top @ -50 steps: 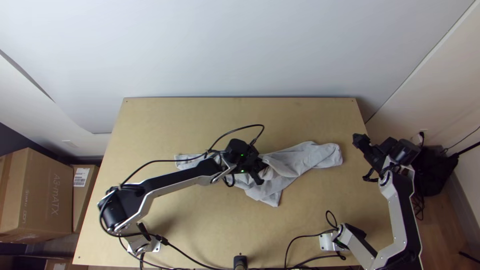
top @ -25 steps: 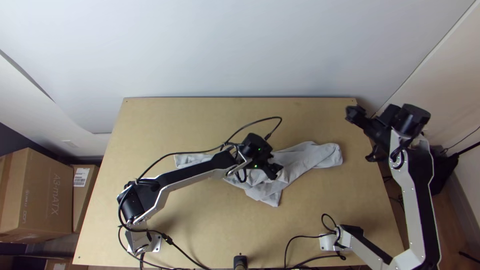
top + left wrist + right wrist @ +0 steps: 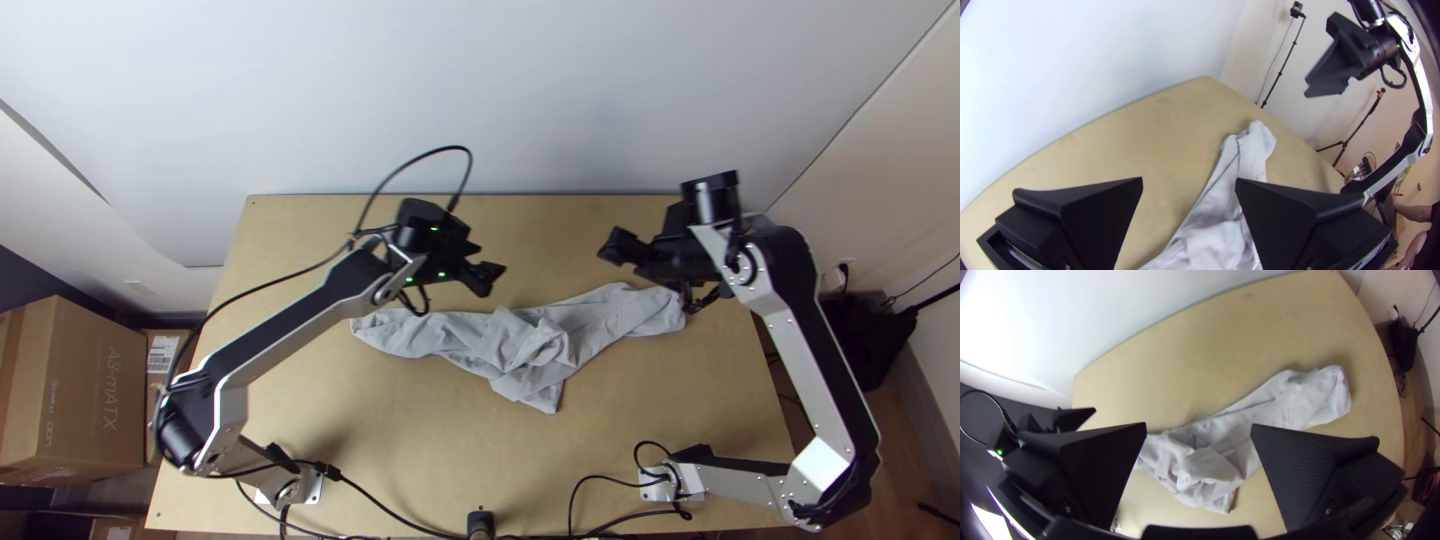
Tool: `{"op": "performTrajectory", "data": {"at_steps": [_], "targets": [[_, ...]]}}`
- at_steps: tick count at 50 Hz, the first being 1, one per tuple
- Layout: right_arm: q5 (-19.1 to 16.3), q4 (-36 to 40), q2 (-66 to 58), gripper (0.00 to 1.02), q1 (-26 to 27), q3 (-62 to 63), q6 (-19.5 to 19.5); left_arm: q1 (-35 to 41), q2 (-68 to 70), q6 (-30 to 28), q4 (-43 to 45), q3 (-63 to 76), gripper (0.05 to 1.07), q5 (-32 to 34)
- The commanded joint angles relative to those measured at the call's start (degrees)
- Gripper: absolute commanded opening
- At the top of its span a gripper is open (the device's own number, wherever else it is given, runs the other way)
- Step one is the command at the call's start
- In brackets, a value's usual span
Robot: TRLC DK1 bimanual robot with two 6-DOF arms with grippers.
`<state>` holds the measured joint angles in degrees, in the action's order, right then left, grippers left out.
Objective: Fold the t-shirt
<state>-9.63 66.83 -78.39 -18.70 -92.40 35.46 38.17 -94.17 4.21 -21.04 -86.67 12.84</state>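
We are holding the right pincer (image 3: 1199,425) with its fingers wide apart and nothing between them, and the left pincer (image 3: 1189,179) is gaping just as empty. From both we are facing toward the table's far side for the grey t-shirt (image 3: 600,320), which is lying bunched across the middle of the table (image 3: 400,430), its long axis running left to right. The right pincer is sitting nearer its right end, the left nearer its middle and left half.

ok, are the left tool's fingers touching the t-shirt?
Apart. Top view: a strip of bare table shows between the open fingers of the left tool and the far edge of the t-shirt.
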Motion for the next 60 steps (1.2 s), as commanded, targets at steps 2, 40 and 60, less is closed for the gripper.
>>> {"op": "performTrajectory", "data": {"at_steps": [2, 40, 60], "targets": [[0.4, 3.31, -2.21, 0.96, -5.56, -1.2, 2.42, -3.9, 6.98, -2.98, -1.73, 6.08, 0.92, 0.08], [2.51, 7.97, -24.88, 0.87, -22.87, -3.05, 6.99, -17.17, 33.09, -5.0, -3.75, 29.19, 0.81, 0.08], [6.11, 1.81, -26.29, 0.2, -21.12, -1.29, 4.53, -23.14, 36.43, -6.14, -5.68, 30.51, 0.81, 0.78]]}}
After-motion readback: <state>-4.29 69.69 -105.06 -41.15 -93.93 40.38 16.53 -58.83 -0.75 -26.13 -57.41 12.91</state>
